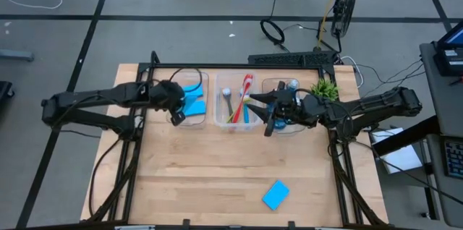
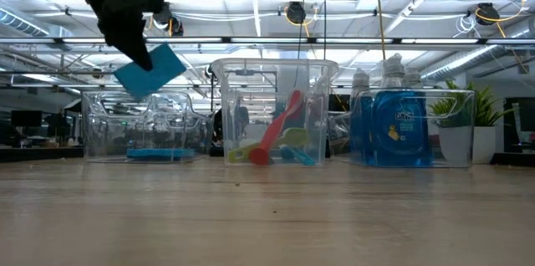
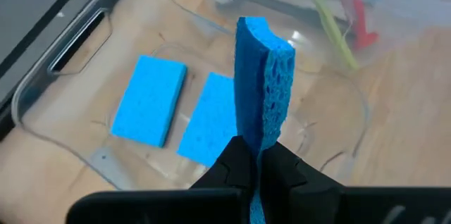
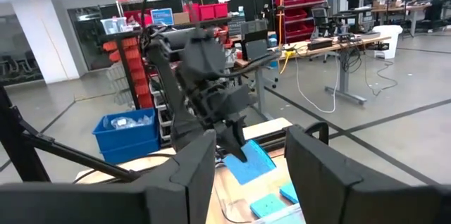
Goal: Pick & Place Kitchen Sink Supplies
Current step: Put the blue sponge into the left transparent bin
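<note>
Sponge [image 3: 264, 83] number three stands on edge in the left end effector [image 3: 257, 164], whose two dark fingers are clenched on its lower end, so the blue slab rises straight up out of the grip. It hangs in the air above the left clear bin [image 3: 63, 111], clear of the bin's floor; in the low view the same sponge shows tilted, above the bin's rim. Two more sponges [image 3: 149, 98] lie flat side by side on that bin's floor, directly below and just beyond the held one.

A fourth sponge [image 1: 275, 194] lies alone on the wooden surface [image 1: 202, 172], near the front edge and well apart from both arms.

The middle bin [image 2: 272, 111] holds the long-handled brushes [image 2: 280, 128], the red one leaning across the others. The right bin [image 2: 410, 128] holds the blue bottles [image 2: 394, 124] with grey caps, standing upright. A small green potted plant [image 1: 325, 88] sits just beside that bin.

The right end effector [image 1: 271, 114] hovers over the gap between the middle and right bins, its fingers spread apart and grasping nothing; its wrist view looks across at the left arm and the sponge it carries.
</note>
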Robot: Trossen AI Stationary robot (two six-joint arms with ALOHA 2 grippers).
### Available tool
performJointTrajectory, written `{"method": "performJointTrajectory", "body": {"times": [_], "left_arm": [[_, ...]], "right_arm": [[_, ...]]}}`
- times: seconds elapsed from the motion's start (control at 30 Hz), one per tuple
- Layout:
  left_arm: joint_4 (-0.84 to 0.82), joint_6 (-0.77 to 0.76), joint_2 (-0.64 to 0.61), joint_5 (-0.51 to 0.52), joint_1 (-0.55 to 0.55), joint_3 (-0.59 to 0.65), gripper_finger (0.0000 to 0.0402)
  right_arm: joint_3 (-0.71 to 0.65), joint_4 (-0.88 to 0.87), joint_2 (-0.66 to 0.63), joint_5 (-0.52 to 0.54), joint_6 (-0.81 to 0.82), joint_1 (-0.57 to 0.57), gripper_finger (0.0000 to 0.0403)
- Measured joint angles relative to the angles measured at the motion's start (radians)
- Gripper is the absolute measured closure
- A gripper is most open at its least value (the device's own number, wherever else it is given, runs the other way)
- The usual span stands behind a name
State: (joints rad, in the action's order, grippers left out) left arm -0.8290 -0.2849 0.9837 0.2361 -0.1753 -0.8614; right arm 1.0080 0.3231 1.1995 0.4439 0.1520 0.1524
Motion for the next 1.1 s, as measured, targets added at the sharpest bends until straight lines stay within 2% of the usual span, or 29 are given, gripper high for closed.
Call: {"method": "performJointTrajectory", "body": {"times": [0.27,0.4,0.53,0.83,1.1], "left_arm": [[0.020,0.269,0.081,-0.190,-0.167,0.000,0.0394],[0.016,0.375,0.122,-0.236,-0.227,-0.004,0.0395],[0.012,0.471,0.181,-0.279,-0.270,-0.061,0.0395],[-0.228,0.673,0.361,-0.318,-0.342,-0.228,0.0395],[-0.247,0.803,0.452,-0.401,-0.365,-0.262,0.0395]], "right_arm": [[0.000,-0.038,0.000,0.000,0.000,0.000,0.0245],[0.000,-0.037,0.000,0.000,0.000,0.000,0.0243],[0.000,-0.037,0.000,0.000,0.000,0.000,0.0245],[0.000,-0.037,0.000,0.000,0.000,0.000,0.0242],[0.000,-0.038,0.000,0.000,0.000,0.000,0.0241]]}}
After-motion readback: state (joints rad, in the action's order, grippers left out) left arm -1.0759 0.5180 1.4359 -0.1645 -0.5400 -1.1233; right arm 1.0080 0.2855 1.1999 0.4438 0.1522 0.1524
